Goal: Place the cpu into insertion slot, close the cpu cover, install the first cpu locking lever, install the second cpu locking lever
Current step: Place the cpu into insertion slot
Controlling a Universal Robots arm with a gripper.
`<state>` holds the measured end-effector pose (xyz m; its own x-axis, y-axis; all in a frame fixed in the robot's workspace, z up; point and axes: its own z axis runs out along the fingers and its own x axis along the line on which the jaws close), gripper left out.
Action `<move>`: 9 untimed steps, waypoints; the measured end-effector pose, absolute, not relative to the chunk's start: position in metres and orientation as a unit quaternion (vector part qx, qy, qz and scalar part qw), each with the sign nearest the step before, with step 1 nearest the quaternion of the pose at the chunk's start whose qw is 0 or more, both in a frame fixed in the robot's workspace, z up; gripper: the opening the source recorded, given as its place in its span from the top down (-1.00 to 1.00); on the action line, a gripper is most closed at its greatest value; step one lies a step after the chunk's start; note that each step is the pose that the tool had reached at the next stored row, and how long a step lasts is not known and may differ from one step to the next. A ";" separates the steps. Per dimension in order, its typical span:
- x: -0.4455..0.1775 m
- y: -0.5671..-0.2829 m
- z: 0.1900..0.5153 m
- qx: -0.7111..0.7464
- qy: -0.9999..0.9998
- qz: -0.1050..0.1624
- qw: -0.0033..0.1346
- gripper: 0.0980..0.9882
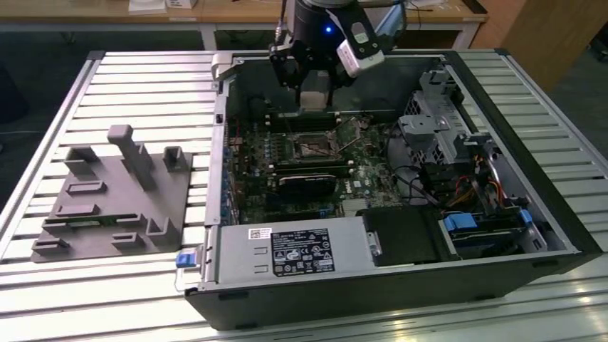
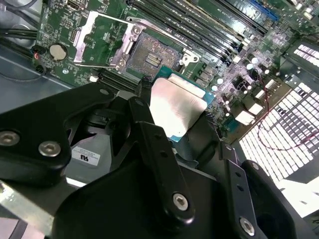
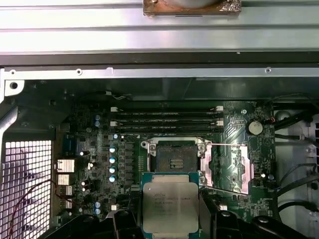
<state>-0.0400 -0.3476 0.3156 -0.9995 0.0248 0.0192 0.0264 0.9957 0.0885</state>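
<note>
An open computer case (image 1: 380, 285) is seen lying on a slatted metal surface (image 1: 142, 78). In the exterior view a grey moulded fixture (image 1: 114, 192) is set at nine o'clock of the case. The robot's tool (image 1: 314, 92) is hung over the motherboard, at twelve o'clock of the insertion slot (image 1: 314, 146) as that view shows it.

In both wrist views the cpu (image 3: 170, 209) (image 2: 177, 107) is seen pinched in the tool (image 3: 170, 219) (image 2: 177, 117), with the black fingers (image 2: 149, 124) pressed against two opposite edges and the pale metal top left bare. The chip is held above the board and short of the insertion slot (image 3: 175, 160) (image 2: 152, 55), not yet over it and not touching it. The socket is open and its contact field is exposed. The cpu cover (image 3: 228, 167) (image 2: 102, 42) is folded back flat beside it, so the way in appears clear. Empty memory slots are seen just beyond the socket.

The step in hand is judged to be the placing of the cpu. For it to go well, the chip should be kept level and squared to the socket's rim. It should be centred over the opening before it is lowered, since the contacts could be bent by a tilted or offset landing. No downward force should be needed. The pinch is best released only once the chip is seated flat within the rim.
</note>
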 end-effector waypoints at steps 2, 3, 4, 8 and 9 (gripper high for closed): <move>-0.040 -0.348 0.313 -0.013 -0.999 -0.044 0.009 0.00; -0.040 -0.348 0.310 -0.013 -0.999 -0.044 0.009 0.00; -0.040 -0.348 0.308 -0.013 -0.999 -0.044 0.009 0.00; -0.041 -0.348 0.301 -0.013 -0.999 -0.044 0.009 0.00; -0.041 -0.348 0.299 -0.013 -0.999 -0.044 0.009 0.00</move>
<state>-0.0408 -0.3476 0.2993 -0.9995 0.0247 0.0190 0.0263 0.9957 0.0885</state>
